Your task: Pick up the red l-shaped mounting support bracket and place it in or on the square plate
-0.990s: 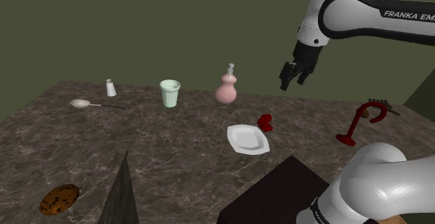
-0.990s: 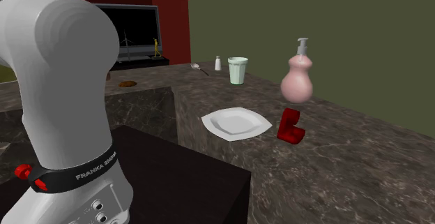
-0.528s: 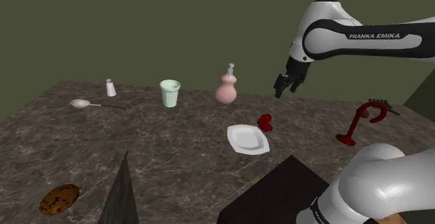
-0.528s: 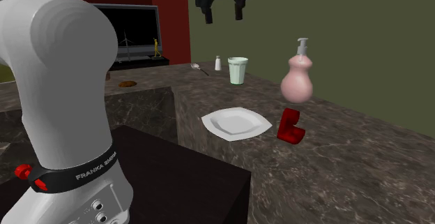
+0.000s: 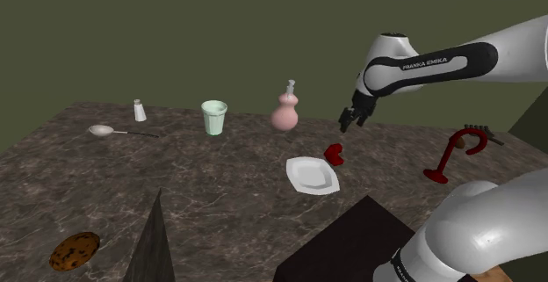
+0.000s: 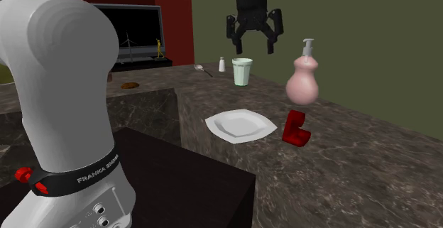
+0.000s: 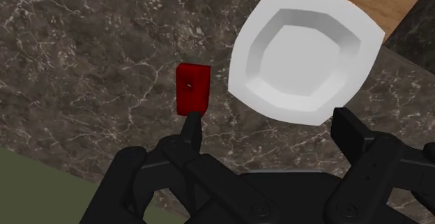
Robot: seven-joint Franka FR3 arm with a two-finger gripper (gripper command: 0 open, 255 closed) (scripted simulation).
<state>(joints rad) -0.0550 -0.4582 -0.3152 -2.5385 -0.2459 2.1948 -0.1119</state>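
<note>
The red L-shaped bracket (image 5: 335, 155) stands on the dark marble counter right beside the white square plate (image 5: 312, 175), touching or nearly touching its far corner. From the other side, the bracket (image 6: 297, 128) sits just right of the plate (image 6: 240, 125). My black gripper (image 5: 349, 119) hangs open in the air above the bracket, well clear of it. In the second exterior view the gripper (image 6: 254, 40) shows its two fingers spread apart. Through the wrist camera the bracket (image 7: 192, 88) lies just past one fingertip (image 7: 191, 126), with the plate (image 7: 305, 54) beside it; nothing is between the fingers.
A pink soap dispenser (image 5: 286, 110) stands behind the bracket, a pale green cup (image 5: 213, 117) further along. A shaker (image 5: 139, 110), spoon (image 5: 104, 132) and cookie (image 5: 74, 250) lie toward the shoulder view's left. A red hooked stand (image 5: 455, 153) is at the right. The dark stand box (image 5: 347, 245) is near the plate.
The arm has swung down and toward the bracket; the gripper now hangs lower and closer above it. Its fingers stayed open. Bracket and plate have not moved.
</note>
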